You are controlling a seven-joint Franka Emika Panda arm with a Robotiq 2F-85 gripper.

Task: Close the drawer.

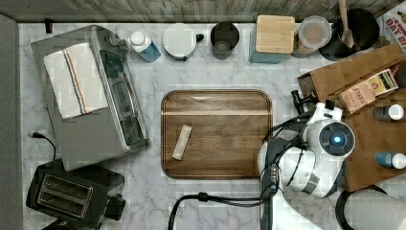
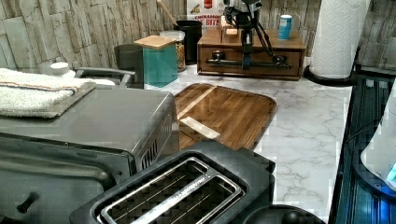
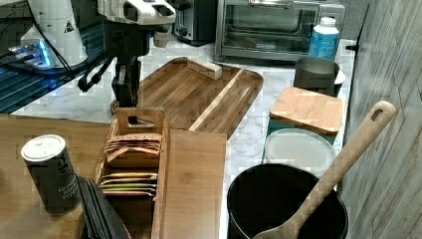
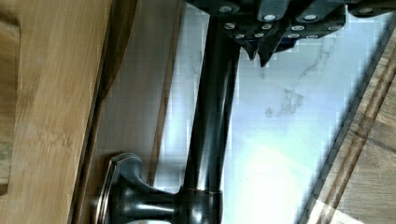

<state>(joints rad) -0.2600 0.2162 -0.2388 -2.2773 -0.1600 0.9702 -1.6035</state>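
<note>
The drawer [image 2: 219, 52] is the front of a low wooden cabinet at the far end of the counter in the left view, and it looks level with the cabinet face there. A dark metal handle bar [image 4: 210, 116] runs across its front, also visible as the handle bar [image 2: 271, 61]. My gripper [image 4: 260, 53] points down at that bar, fingertips together on the side away from the wood [image 4: 46, 116]. The gripper [image 2: 246, 63] stands at the middle of the drawer front. In the right view the gripper [image 3: 125, 99] hangs just in front of the cabinet.
A dark rounded wooden tray [image 1: 216, 134] holding a small packet [image 1: 182, 142] lies right behind the arm. A tea-bag holder [image 3: 134, 144], a flat panel [image 3: 191, 184] and bottles [image 1: 390, 159] sit on the cabinet. A paper towel roll [image 2: 338, 37] stands beside it.
</note>
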